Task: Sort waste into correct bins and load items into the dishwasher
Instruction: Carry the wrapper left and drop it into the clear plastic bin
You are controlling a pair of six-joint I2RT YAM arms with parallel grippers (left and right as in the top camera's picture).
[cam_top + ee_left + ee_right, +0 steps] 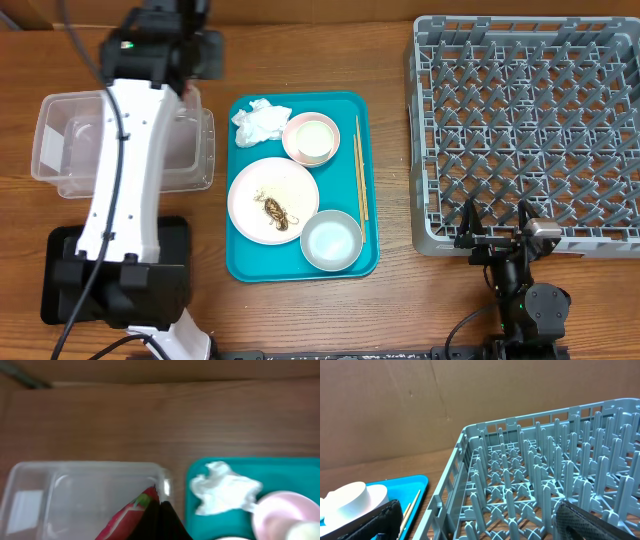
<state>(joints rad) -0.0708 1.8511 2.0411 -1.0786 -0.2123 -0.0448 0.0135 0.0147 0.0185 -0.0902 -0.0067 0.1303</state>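
Wrapper (pixel 131 516), red, crinkled, glossy, with white and green markings too blurred to read; pinched in the closed left gripper (pixel 160 520) over the far-right corner of the tub (pixel 60 140), which is clear plastic with rounded corners and sits just left of the teal tray (pixel 345 105).

On the teal tray:
- crumpled white tissue (pixel 260 122), far-left corner
- small pink bowl (pixel 311 138), far middle
- round plate (pixel 255 185) with a brown scrap (pixel 277 213) and rice grains
- whitish bowl (pixel 331 241), near-right
- wooden chopsticks (pixel 360 170) along the right rim

Black tray (pixel 55 260), flat, near-left of the teal tray.

Rack (pixel 530 120), grey lattice with pegs, right of the teal tray across a strip of bare wood.

Right gripper (pixel 496 232), jaws spread, empty, at the rack's near edge.
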